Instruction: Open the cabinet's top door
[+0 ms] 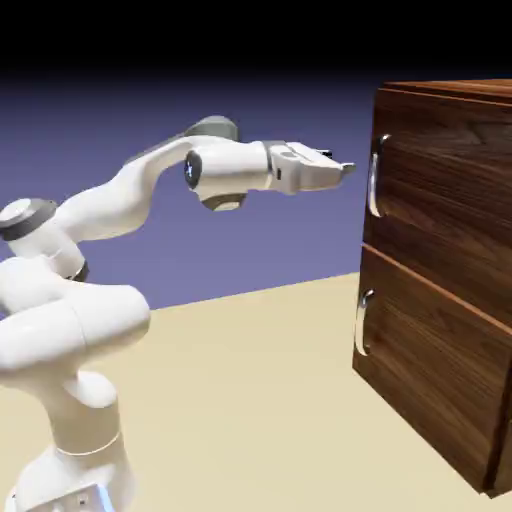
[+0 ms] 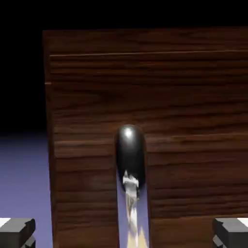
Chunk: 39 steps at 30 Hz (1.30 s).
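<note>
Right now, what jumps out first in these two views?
The dark walnut cabinet fills the exterior view's right side, both stacked panels shut. The white arm reaches level toward the top door, its gripper just short of the silver handle, jaws open and holding nothing. In the hand view that handle sits dead centre against the wood, between the two grey fingertips.
</note>
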### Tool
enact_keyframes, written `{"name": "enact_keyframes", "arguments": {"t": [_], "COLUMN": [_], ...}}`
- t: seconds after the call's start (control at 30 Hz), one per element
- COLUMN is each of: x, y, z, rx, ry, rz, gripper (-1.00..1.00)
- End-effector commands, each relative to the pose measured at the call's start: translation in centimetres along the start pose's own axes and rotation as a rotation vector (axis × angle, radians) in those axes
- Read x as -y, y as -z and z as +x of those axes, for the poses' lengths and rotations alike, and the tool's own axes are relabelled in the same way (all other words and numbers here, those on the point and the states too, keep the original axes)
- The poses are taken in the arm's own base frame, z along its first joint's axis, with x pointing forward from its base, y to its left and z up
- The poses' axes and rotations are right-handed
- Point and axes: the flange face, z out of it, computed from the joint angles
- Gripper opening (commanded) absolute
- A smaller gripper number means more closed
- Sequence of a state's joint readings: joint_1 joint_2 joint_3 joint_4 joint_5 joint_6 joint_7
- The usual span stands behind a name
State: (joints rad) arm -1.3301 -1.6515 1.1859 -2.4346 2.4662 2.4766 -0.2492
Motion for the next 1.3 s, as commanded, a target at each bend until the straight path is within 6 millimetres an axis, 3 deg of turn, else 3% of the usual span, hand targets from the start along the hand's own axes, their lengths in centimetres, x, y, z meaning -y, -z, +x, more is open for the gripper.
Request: {"name": "enact_keyframes", "arguments": {"t": [0.0, 0.07, 0.2, 0.23, 0.27, 0.3, 0.8, 1.27], "x": [-0.8, -1.1, -1.1, -1.1, -1.1, -1.1, -6.4, -11.9], "y": [-0.8, -1.0, -6.0, -6.0, -6.0, -6.0, 5.5, 11.9], "z": [-0.4, -0.6, -0.6, -0.6, -0.6, -0.6, 4.7, 10.3], "rx": [-0.001, -0.001, -0.001, -0.001, -0.001, -0.001, 0.256, 0.444], "ry": [0.010, 0.013, 0.013, 0.013, 0.013, 0.013, 0.014, 0.014], "rz": [0.005, 0.006, 0.006, 0.006, 0.006, 0.006, 0.259, 0.445], "gripper": [0.00, 0.00, 0.00, 0.00, -1.00, -1.00, -1.00, -1.00]}}
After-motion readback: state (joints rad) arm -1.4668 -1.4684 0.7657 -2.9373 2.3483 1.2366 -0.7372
